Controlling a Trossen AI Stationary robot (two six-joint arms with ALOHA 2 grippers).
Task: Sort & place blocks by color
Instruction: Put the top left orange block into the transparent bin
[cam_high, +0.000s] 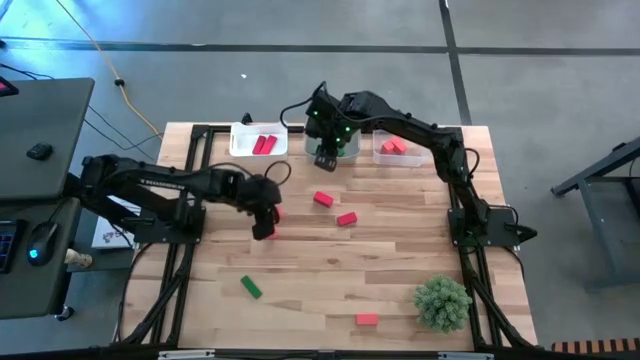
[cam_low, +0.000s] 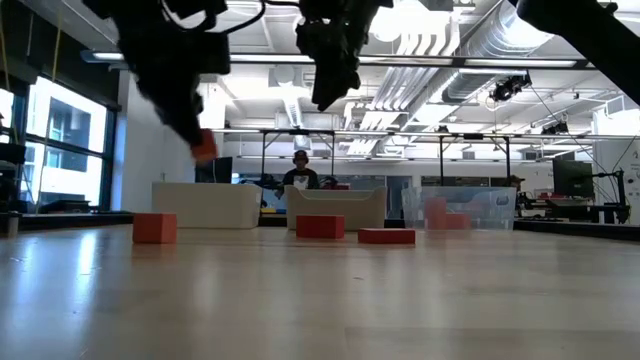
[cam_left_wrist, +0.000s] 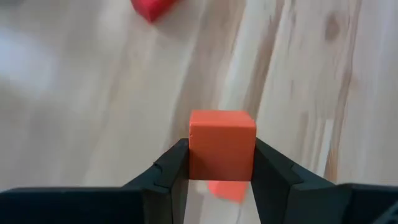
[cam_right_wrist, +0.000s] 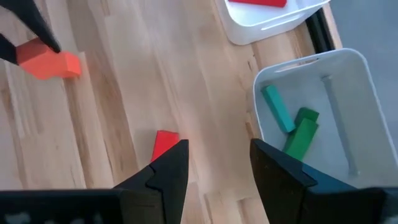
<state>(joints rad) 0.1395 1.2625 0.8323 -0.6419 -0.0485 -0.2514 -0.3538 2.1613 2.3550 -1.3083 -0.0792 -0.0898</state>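
- The small coral orange-red cube block (cam_left_wrist: 222, 145) sits pinched between the left gripper (cam_left_wrist: 221, 171) fingers, lifted clear of the pale wooden plank tabletop (cam_high: 330, 270), left of centre.
- The right gripper (cam_right_wrist: 214, 163) hangs beside the middle clear plastic bin (cam_right_wrist: 348, 74), fingers spread, nothing between them.
- Done: green oblong bars (cam_right_wrist: 298, 134) lie in that middle bin; crimson red bars (cam_high: 264, 145) lie in the left white bin (cam_high: 240, 140); coral pieces (cam_high: 394, 147) lie in the right clear bin (cam_high: 385, 158).
- Left: two red blocks (cam_high: 323, 199) mid-tabletop, one green block (cam_high: 250, 287) and one red block (cam_high: 367, 320) near the front edge.
- Blocks look matte, hard, square-edged; bin walls thin and smooth.
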